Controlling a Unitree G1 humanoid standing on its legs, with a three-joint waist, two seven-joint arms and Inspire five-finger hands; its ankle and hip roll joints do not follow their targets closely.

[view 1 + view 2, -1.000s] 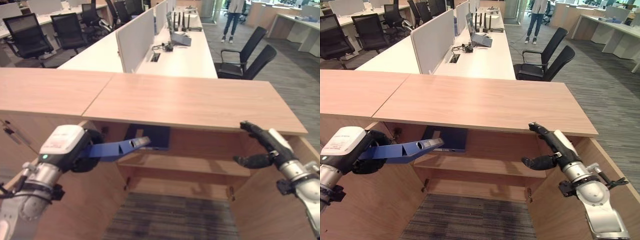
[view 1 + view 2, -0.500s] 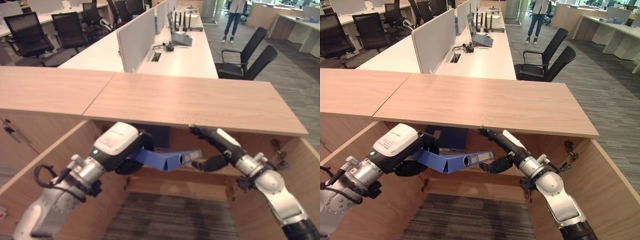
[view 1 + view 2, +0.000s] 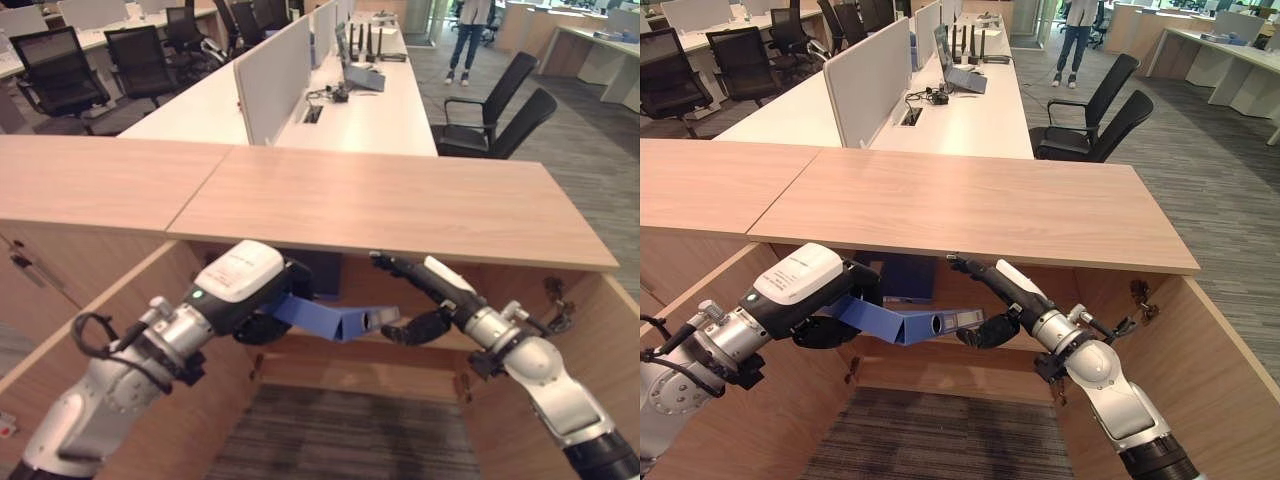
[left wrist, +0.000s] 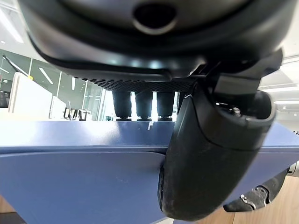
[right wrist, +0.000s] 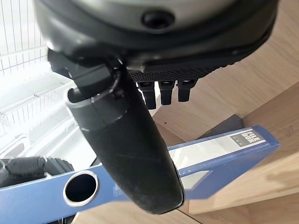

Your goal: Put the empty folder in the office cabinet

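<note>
A: Folder (image 3: 902, 322) loc?
B: Blue, lying flat-ish, held in front of the open cabinet (image 3: 970, 205), just under its top, over the shelf (image 3: 940, 355). Spine w/ ring hole faces out, toward the R hand.
A: L hand (image 4: 205, 154) state?
B: Grasping the folder. Wrist view: thumb pressed on the near face, fingers (image 4: 143, 105) over the far edge. So pinched, not loose.
A: R hand (image 3: 992, 297)?
B: Fingers straight, reaching along under the cabinet top; thumb lower, at the folder's spine end. Wrist view has the thumb (image 5: 126, 149) across the spine next to the hole. Fingers not curled round it, so relaxed/extended, not gripping. Thumb contact vs just beside: can't tell for sure.
A: Anything inside the cabinet?
B: Second dark blue folder (image 3: 904, 275) lying flat on the shelf, behind the L arm.
A: Bg?
B: Desks w/ dividers (image 3: 865, 80), black chairs (image 3: 1090, 115), person (image 3: 1076, 35) standing far back.
</note>
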